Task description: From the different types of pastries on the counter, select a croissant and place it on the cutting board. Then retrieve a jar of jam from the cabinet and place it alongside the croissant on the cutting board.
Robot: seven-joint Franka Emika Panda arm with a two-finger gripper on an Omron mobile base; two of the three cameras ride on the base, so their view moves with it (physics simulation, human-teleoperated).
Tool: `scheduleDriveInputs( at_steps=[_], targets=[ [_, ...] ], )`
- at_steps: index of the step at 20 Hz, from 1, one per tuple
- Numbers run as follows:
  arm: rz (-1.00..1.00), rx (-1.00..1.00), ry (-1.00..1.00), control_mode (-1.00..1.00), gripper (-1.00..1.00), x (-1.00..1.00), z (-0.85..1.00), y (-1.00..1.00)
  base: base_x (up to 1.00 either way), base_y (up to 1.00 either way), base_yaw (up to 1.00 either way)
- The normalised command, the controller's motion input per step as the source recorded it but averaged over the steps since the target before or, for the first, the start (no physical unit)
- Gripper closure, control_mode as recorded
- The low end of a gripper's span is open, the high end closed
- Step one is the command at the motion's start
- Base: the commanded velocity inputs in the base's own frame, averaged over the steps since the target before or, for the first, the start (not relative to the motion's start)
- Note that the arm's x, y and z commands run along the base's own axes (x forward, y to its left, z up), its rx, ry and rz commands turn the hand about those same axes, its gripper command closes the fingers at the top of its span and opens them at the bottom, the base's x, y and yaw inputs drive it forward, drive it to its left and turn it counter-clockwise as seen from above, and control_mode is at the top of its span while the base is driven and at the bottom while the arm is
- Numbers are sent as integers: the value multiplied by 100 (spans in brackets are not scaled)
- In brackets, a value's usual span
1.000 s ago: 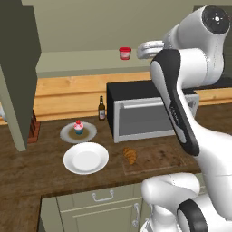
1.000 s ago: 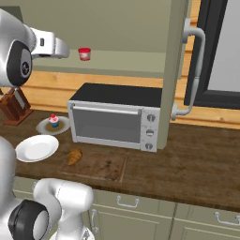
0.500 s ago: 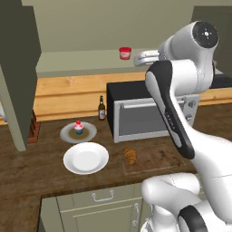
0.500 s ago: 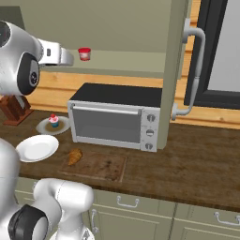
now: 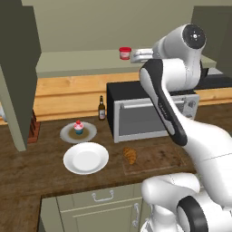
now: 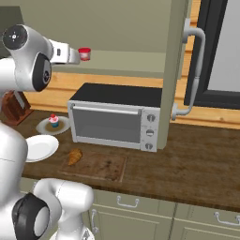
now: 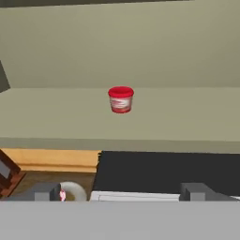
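Observation:
The jam jar (image 5: 125,53), red-lidded with a pale label, stands on the open cabinet's shelf (image 7: 56,117); it also shows in the right base view (image 6: 84,53) and in the hand view (image 7: 121,99). My gripper (image 5: 137,55) is level with the jar, a short way to its right, pointing at it (image 6: 74,56). In the hand view the gripper (image 7: 121,192) is open, its fingertips (image 7: 44,191) wide apart with nothing between them. The croissant (image 5: 130,155) lies on the left end of the wooden cutting board (image 5: 158,158), as the right base view also shows (image 6: 74,156).
A toaster oven (image 5: 149,113) sits behind the board, under the shelf. Left of it are a brown bottle (image 5: 102,108), a cupcake (image 5: 79,127) on a dark plate, an empty white plate (image 5: 86,157) and a knife block (image 5: 32,127). The open cabinet door (image 6: 176,70) hangs right of the oven.
The arm has swung and the hand has moved left along the shelf, closer to the jam jar. The jar, croissant and board have stayed put.

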Motion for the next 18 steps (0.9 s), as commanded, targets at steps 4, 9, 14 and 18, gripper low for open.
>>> scheduleDriveInputs(
  at_steps=[4,9,14,18],
  targets=[
    [0,0,7,-100,-100,47,0,0,0,0,0],
    [0,0,13,-100,-100,47,0,0,0,0,0],
    [0,1,1,-100,-100,43,2,0,0,0,0],
    [0,0,-1,-100,-100,32,-2,0,0,0,0]
  ],
)
